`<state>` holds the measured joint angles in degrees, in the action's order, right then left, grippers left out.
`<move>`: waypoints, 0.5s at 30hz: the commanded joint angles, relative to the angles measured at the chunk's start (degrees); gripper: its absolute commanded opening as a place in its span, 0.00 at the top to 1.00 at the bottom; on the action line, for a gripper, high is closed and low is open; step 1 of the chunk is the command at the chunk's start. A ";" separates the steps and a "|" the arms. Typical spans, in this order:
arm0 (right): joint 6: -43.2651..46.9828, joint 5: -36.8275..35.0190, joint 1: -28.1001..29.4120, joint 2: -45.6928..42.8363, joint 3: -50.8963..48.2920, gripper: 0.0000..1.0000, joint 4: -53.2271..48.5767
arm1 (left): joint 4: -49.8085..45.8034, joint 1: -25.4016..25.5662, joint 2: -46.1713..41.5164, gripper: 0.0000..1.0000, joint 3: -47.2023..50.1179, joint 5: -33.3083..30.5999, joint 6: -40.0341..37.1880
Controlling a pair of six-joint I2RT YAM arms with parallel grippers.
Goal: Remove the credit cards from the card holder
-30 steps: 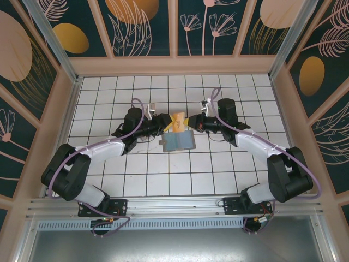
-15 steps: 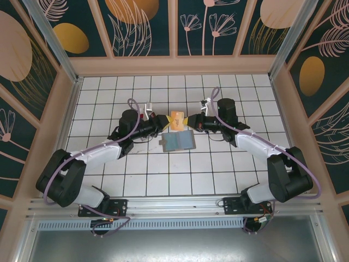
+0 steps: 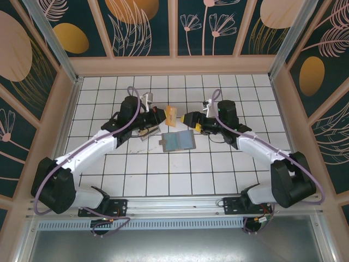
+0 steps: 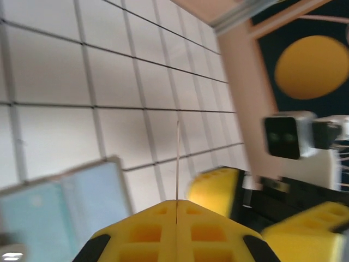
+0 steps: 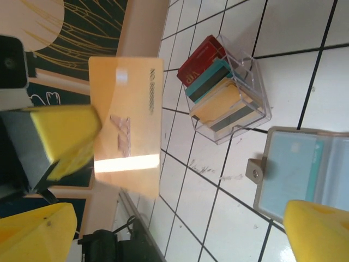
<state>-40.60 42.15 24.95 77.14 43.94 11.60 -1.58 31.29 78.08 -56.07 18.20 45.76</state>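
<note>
Extraction partly done, by appearance. On tiled table [image 3: 180, 180]: grey card holder [image 3: 178, 141], opened flat, remaining contents unclear. Right gripper [image 3: 192, 121] spread, empty. Left gripper [image 3: 164, 115] pinching tan card [image 3: 172, 117] aloft. From right wrist: clear box [image 5: 256, 82] with credit cards [image 5: 212, 73] stowed. From left wrist: held card edge-on.
</note>
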 commanded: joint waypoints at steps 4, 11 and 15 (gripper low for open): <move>3.39 -4.98 0.01 -3.63 -2.21 0.01 -1.48 | -24.13 0.11 3.00 1.00 -7.82 -18.21 -25.60; 6.51 -7.12 -1.21 -6.33 -4.32 0.01 -1.83 | -39.97 0.15 13.17 1.00 -19.86 -28.54 -42.96; 7.11 -6.82 -2.03 -7.49 -5.59 0.01 -1.21 | -37.99 0.18 14.07 1.00 -19.44 -30.60 -49.12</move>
<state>-35.66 35.94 23.53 71.61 39.53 9.87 -35.70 31.29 92.09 -74.74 -7.73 5.80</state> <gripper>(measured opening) 0.987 0.064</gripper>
